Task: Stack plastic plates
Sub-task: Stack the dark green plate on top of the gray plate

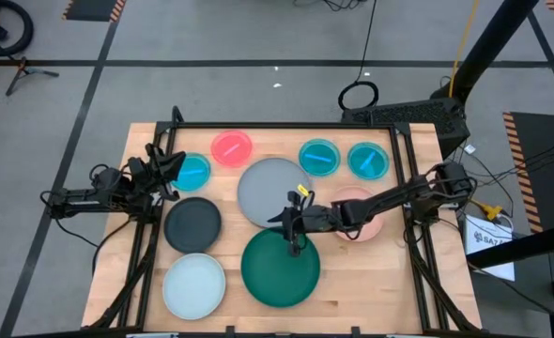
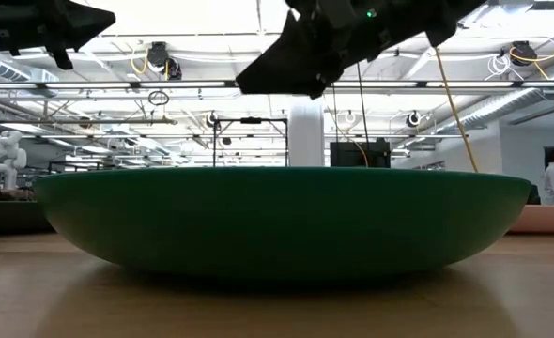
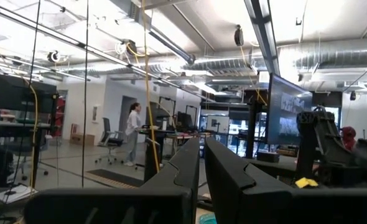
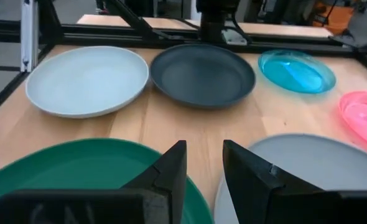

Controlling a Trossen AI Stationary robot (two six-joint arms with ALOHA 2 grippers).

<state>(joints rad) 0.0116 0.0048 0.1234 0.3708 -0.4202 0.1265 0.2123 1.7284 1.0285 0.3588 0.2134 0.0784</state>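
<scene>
Right end effector (image 1: 293,228) hangs above the gap where the dark green plate (image 1: 280,268) and the grey plate (image 1: 272,191) meet, fingers (image 4: 171,171) parted by a narrow gap, nothing between them. Green plate lies just below and to one side of it, grey plate to the other; the two rims are close, contact not resolvable. Ahead of it on the surface (image 1: 380,282) sit the black plate (image 4: 202,73) and the pale blue plate (image 4: 87,79), beside each other. Salmon-pink plate (image 1: 363,212) lies under the right arm, behind the end effector. Small plates line the far edge: pink-red plate (image 1: 231,147) and three bright blue plates (image 1: 318,157). Left end effector (image 1: 169,169) waits near the leftmost blue plate, fingers (image 3: 233,180) nearly closed, empty.
</scene>
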